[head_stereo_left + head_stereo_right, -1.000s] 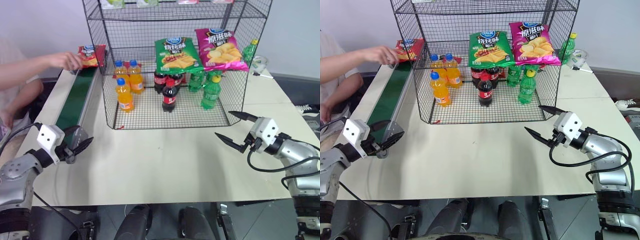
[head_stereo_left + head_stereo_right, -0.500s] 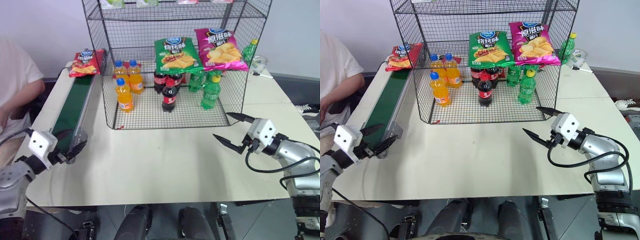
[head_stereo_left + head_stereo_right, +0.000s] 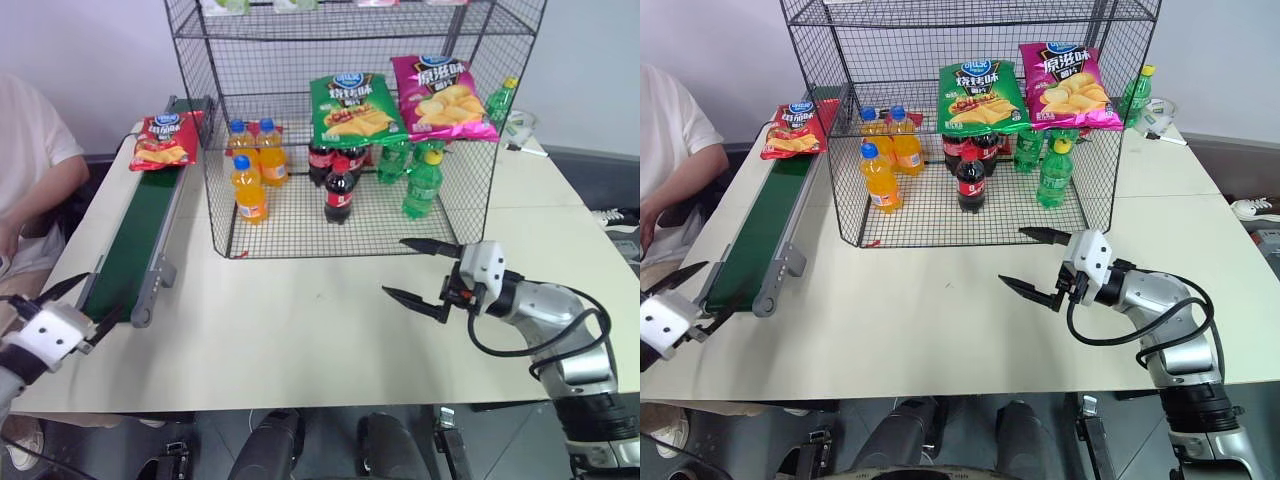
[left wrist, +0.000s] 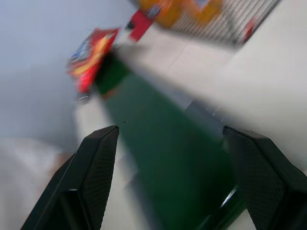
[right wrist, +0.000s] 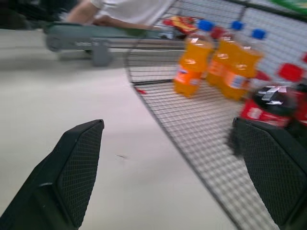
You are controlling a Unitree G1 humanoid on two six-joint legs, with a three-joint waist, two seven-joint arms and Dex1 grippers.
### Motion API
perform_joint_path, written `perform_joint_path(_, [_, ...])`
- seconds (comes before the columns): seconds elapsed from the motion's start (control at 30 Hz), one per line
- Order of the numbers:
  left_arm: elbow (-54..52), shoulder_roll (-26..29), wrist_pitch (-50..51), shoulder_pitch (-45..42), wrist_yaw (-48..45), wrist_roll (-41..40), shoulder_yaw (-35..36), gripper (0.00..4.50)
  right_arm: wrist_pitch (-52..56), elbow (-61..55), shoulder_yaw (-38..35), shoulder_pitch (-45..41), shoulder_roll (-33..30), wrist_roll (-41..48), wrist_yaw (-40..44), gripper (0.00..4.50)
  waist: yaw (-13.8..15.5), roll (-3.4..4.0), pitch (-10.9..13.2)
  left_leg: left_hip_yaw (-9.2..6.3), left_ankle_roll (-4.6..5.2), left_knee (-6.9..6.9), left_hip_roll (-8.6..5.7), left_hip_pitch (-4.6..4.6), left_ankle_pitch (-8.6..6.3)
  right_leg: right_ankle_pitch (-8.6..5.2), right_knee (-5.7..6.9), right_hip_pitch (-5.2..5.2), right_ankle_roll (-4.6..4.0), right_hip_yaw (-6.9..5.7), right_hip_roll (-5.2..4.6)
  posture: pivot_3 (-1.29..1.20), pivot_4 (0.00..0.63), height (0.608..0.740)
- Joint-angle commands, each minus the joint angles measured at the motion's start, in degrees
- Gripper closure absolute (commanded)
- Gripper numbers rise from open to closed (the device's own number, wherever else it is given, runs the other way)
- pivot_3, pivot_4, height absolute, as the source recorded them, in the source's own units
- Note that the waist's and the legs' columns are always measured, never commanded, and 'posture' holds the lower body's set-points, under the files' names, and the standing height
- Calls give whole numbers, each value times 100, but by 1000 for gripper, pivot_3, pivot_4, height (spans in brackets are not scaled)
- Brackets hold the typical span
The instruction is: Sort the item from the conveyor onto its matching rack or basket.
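I see the red chip bag (image 3: 162, 140) lying at the far end of the conveyor (image 3: 135, 235), at about 11 o'clock from me, just beside the rack (image 3: 350, 120). My left gripper (image 3: 62, 312) hangs off the conveyor's near end at 10 o'clock, fingers spread wide, holding nothing. My right gripper (image 3: 420, 272) hovers over the tabletop (image 3: 300, 330) at 2 o'clock before the rack, also wide and empty.
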Motion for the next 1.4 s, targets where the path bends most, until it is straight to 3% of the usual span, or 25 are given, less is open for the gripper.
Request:
perform_joint_path(0.03, [168,162,-835,238,1182,1229,333,884,16,-163,58,-85,-6,48,176,0,4,0,0,1,2,0,-1,-1,-1,0,-2,-5,0,0,-1,0,150,740])
perform_joint_path(0.13, [290,133,-1221,542,2022,1806,505,884,2,-55,50,-188,26,21,176,0,6,-1,0,2,3,0,-1,-2,-3,1,-3,-20,2,-2,0,0,150,740])
perform_joint_path(0.17, [319,128,-1293,664,2219,1939,509,312,-5,-20,48,-226,32,11,179,0,4,-2,-1,1,3,0,-1,-4,-3,1,-1,-22,3,-3,1,0,150,740])
perform_joint_path(0.2, [343,123,-1422,803,2315,1953,478,16,-16,12,45,-263,34,6,187,0,-3,-2,-1,1,3,0,-1,-4,-3,1,0,-23,3,-4,2,0,150,740])
perform_joint_path(0.57, [489,345,-1199,1026,3677,2789,253,16,224,-241,239,-9,-93,177,657,0,5,-9,-5,-3,3,2,0,-1,-3,6,6,-19,12,-14,3,0,150,740])
perform_joint_path(0.83, [592,584,-1038,941,3945,2772,-46,16,568,-661,264,292,-75,411,838,0,0,-9,-5,-2,3,2,0,-1,-3,11,12,-22,23,-14,4,0,150,740])
perform_joint_path(1.2, [601,745,-853,726,4233,2788,-382,16,1061,-829,208,104,162,925,762,0,-6,-10,-6,-2,3,4,0,1,-3,14,13,-21,24,-14,4,0,150,740])
perform_joint_path(1.4, [569,742,-730,569,4324,2809,-614,16,1012,-755,283,9,252,768,732,0,0,-11,-7,-2,3,5,0,3,-2,15,14,-20,25,-17,5,0,150,740])
